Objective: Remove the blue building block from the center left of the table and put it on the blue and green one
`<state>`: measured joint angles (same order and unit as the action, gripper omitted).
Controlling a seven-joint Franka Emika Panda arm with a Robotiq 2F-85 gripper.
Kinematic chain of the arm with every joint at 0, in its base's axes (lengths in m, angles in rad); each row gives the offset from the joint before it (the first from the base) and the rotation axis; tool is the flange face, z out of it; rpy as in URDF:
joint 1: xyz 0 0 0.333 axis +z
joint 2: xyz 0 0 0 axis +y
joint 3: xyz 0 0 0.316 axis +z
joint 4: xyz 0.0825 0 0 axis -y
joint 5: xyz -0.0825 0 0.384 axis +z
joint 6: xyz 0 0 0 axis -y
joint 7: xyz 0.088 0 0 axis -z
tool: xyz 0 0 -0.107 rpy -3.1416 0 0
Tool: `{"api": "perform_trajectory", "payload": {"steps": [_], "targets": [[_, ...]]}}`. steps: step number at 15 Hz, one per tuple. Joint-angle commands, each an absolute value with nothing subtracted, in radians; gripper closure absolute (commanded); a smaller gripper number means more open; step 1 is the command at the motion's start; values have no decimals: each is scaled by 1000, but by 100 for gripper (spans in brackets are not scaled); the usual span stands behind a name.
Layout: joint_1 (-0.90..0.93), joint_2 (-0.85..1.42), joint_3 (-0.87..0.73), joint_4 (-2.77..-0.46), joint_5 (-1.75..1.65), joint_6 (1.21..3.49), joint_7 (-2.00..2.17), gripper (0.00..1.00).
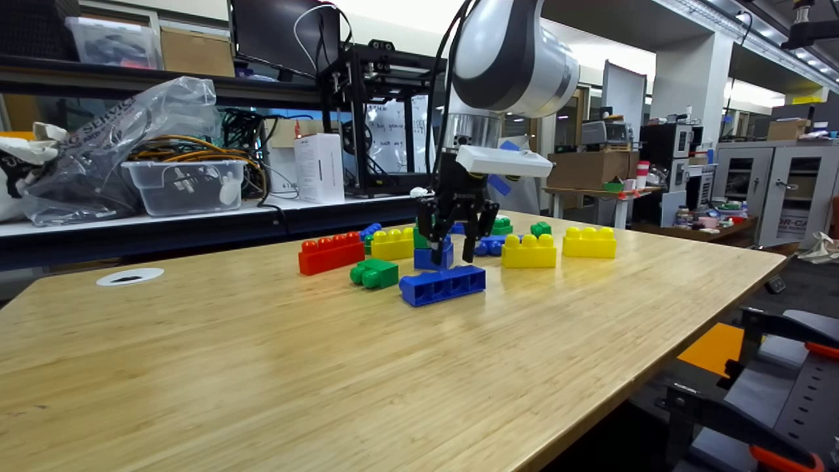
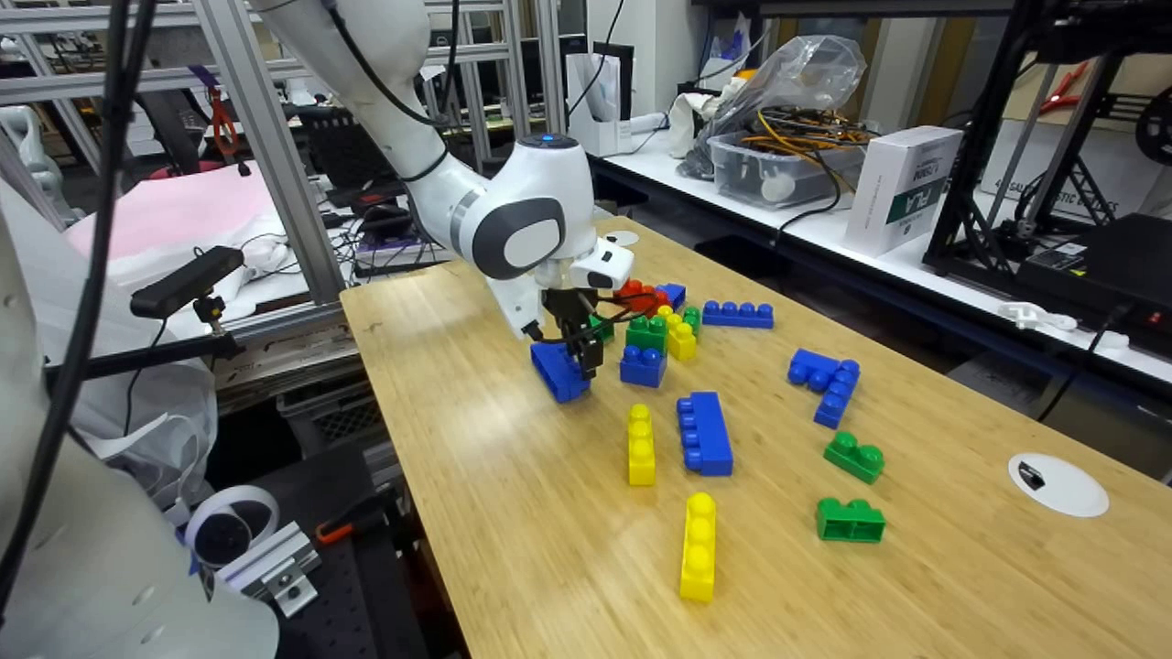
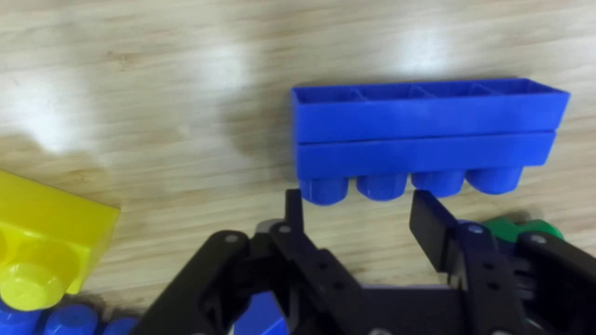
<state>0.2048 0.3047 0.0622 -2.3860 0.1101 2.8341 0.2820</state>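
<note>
I have my black gripper [image 3: 356,204] partly closed, with its two fingers still apart and light wood showing between the tips in the wrist view. The long, dark-blue plastic block with four round bumps [image 3: 426,135] is tipped on its side on the big light-wood table [image 1: 262,367]. Its bumps face my gripper and its hollow bottom faces away, and I can see four little rooms inside. In the wrist view the fingertips look just beside the bumps, but I cannot tell if they touch. The small green-and-blue plastic stack [image 2: 644,351] shows in both exterior views, near the long block, with some wood between them. A little green plastic brick [image 1: 374,274] lies near one end of the long block. In an exterior view, a long red plastic brick [image 1: 331,254] sits with its bumps up. In an exterior view, a yellow plastic brick [image 2: 641,448] has its bumps up too, and just beside it another blue plastic brick [image 2: 710,435] lies on its side.
</note>
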Motion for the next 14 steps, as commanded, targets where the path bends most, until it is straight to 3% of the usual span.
{"api": "perform_trajectory", "payload": {"steps": [1, 8, 14], "targets": [[194, 191, 68, -2490, 111, 2916, 285, 63], [178, 75, 112, -2615, 152, 3029, 237, 63], [160, 68, 211, -2587, 465, 2868, -111, 63]]}}
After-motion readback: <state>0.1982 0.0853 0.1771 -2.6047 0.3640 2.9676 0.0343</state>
